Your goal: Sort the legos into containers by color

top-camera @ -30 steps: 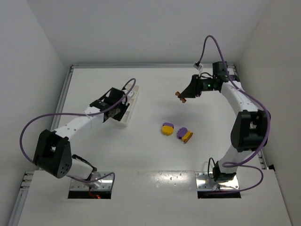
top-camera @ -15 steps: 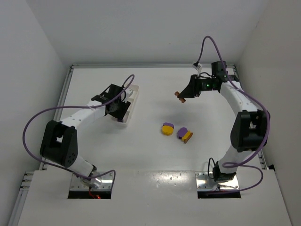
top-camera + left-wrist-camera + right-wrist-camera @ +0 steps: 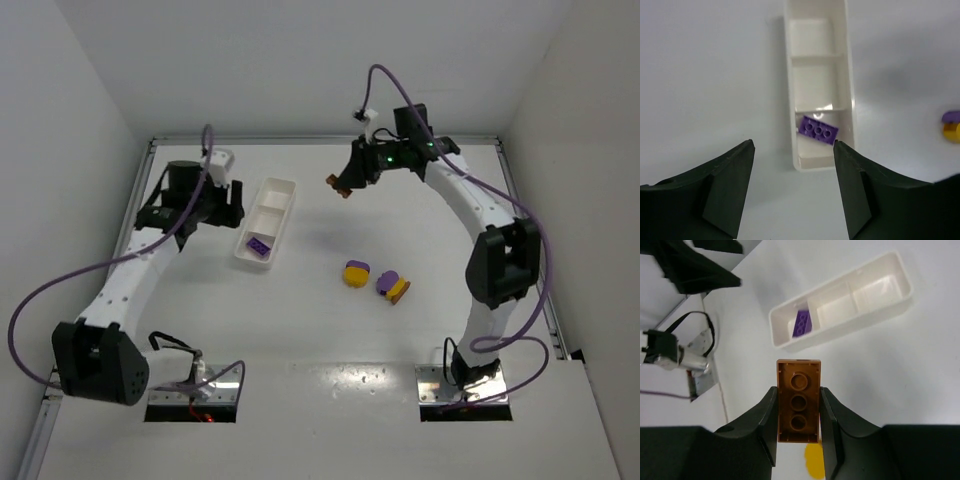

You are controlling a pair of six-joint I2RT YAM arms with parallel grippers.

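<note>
Since a second before, lifted the left gripper up and back off the white tray and parted its jaws, and swung the right gripper with its load across toward that tray. Left the left jaws standing open with nothing between them, the tray just below and ahead. Kept the right jaws closed on a brown-orange brick, pinched by its long sides, hollow underside with three round sockets facing the wrist camera. Found one purple brick already lying flat, hollow underside up and slightly askew, in the end compartment just ahead of the left jaws, nearer the right finger; saw nothing in the middle and far compartments beyond it. Judged the step in hand as the carry of the brown-orange piece to a compartment of its own, with sorting barely begun. For the next move, likely needed to bring the right jaws on over the tray, which lay ahead of and beyond their tips, stop above one of the two unfilled squares, lower and release. Left the loose legos, yellow and purple pieces with a sliver of brown-orange, well behind the right jaws and well off to the right of the left jaws. Noted hard, smooth, chunky plastic blocks with rounded studs; a glossy, thin-walled tray, long and narrow with low sides and rounded corners; matte black, wedge-shaped fingers.
</note>
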